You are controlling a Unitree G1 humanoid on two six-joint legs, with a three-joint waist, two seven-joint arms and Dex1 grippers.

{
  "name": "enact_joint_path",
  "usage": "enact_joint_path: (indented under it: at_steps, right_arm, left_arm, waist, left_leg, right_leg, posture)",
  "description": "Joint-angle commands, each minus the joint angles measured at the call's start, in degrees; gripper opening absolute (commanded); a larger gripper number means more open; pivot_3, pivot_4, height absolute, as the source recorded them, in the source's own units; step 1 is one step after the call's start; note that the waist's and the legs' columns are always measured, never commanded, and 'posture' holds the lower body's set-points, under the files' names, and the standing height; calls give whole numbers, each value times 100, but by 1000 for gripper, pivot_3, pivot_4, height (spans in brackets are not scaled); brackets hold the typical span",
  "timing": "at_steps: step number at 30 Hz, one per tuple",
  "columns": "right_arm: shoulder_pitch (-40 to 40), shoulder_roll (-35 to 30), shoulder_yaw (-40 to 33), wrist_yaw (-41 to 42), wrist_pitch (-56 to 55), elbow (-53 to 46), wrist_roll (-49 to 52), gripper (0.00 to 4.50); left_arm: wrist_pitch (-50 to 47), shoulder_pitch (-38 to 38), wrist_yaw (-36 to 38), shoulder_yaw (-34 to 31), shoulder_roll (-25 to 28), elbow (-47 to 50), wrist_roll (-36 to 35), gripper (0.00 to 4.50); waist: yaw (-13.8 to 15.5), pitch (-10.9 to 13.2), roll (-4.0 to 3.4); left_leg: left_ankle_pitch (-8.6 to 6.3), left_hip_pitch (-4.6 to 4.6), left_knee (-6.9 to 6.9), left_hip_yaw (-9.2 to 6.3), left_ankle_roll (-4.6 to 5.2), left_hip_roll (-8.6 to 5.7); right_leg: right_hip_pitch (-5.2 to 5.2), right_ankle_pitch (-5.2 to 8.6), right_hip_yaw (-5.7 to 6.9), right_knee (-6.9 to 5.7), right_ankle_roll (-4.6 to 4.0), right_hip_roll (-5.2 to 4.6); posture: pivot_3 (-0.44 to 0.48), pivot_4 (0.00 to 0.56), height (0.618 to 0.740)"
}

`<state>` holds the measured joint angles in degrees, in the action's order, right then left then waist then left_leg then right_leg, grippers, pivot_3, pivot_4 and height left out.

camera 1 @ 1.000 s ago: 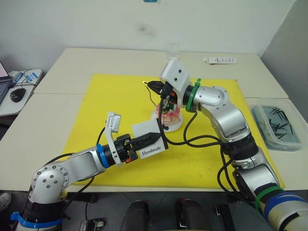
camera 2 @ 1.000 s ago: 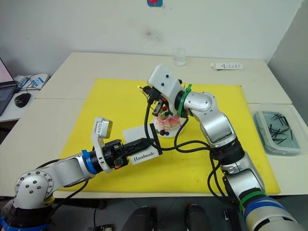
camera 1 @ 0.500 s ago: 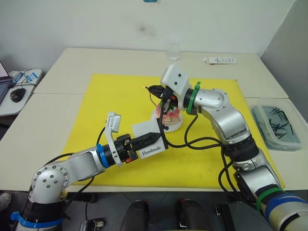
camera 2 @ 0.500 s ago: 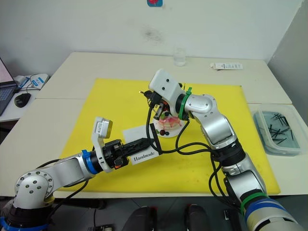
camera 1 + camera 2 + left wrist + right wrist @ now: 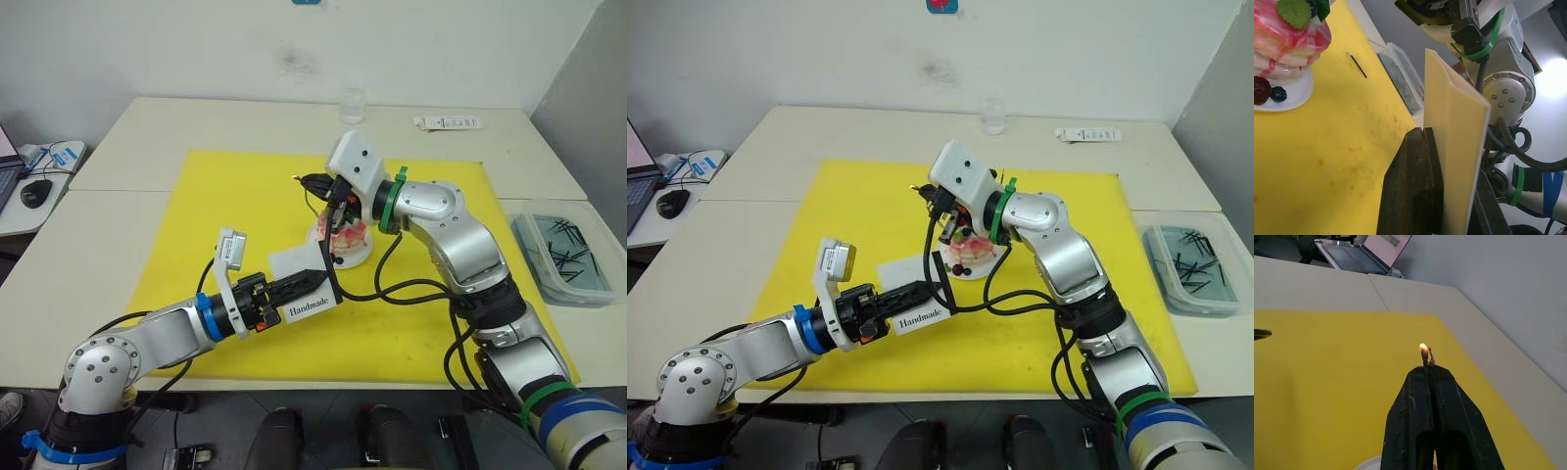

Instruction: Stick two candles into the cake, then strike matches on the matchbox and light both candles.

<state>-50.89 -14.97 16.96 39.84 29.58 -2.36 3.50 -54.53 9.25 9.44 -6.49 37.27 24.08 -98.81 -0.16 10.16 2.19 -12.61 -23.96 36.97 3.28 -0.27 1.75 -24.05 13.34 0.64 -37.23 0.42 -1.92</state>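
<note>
The pink-and-white cake [image 5: 347, 235] stands on its white plate [image 5: 361, 258] in the middle of the yellow mat. My right gripper [image 5: 313, 181] hovers just above and left of it, shut on a burning match with a small flame [image 5: 1422, 347] at its tip. A thin candle [image 5: 929, 227] rises from the cake's left side, its tip [image 5: 1431, 352] beside the flame. My left gripper [image 5: 294, 289] is in front of the cake, shut on the white matchbox [image 5: 306, 296], which it holds on edge off the mat. The cake [image 5: 1283, 39] also appears in the left wrist view.
A clear box of dark matches [image 5: 568, 257] sits at the right table edge. One loose match [image 5: 1358, 66] lies on the mat [image 5: 235, 196]. A glass [image 5: 352, 104] and a white strip [image 5: 448, 122] stand at the back. A mouse [image 5: 36, 192] lies far left.
My right gripper with the lit match has sunk slightly toward the cake over the last second. The left arm and matchbox have stayed still.
</note>
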Motion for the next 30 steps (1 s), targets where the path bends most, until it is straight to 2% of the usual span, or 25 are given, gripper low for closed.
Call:
enact_joint_path:
  at_steps: [1, 30]
  right_arm:
    - [-59, 18, -60, -34, -20, -313, 16, 42]
    - [-76, 53, -89, -75, 15, -256, 23, 42]
  left_arm:
    - [29, 40, 77, -5, 6, 93, -51, 0]
    - [50, 33, 45, 40, -16, 130, -103, 0]
  waist:
    - [0, 0, 0]
    - [0, 0, 0]
  left_leg:
    - [0, 0, 0, 0, 0, 0]
    - [0, 0, 0, 0, 0, 0]
  right_leg:
    - [0, 0, 0, 0, 0, 0]
    - [0, 0, 0, 0, 0, 0]
  posture:
    - [0, 150, 740]
    - [0, 150, 740]
